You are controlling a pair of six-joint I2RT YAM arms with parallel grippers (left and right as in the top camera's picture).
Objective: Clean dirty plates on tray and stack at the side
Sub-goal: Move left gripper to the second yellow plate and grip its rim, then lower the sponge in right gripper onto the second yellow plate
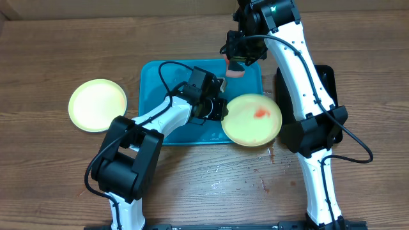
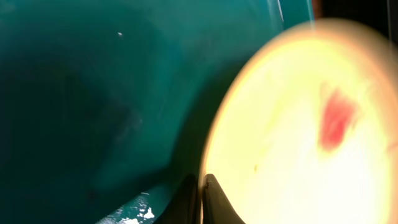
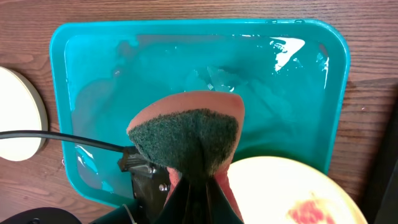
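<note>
- While the left claw (image 1: 218, 107) is clenching the rim of a plate (image 1: 252, 120), its fingers (image 2: 214, 198) are showing at the bottom of the wrist view, pinching that edge.
- The plate is sitting over the tray's (image 1: 150, 80) right corner nearest the robot, overlapping the rim and reaching out past it. I cannot tell whether it is resting there or being held up.
- A red smear (image 1: 261, 114) is lying near the plate's middle.
- The right claw (image 1: 235, 65) is grasping a sponge (image 3: 186, 140), folded, its green scrub face turned toward the wrist camera. It is hovering above the tray's far right part, near the plate's far edge and apart from it.
- The tray is glistening with water.
- A second plate (image 1: 98, 105) is lying on the desk (image 1: 57, 51) left of the tray, well apart, and looking clean.
- A black tray (image 1: 326, 73) is sitting under the right arm, and red drops (image 1: 264, 185) are dotting the desk near the robot.
- Judging by this, the scrubbing of the held plate is the step in hand.
- The next move is likely calling for the sponge to come down onto the smear while the left claw is bracing the rim. After that, the plate should be going to join the one at the side.
</note>
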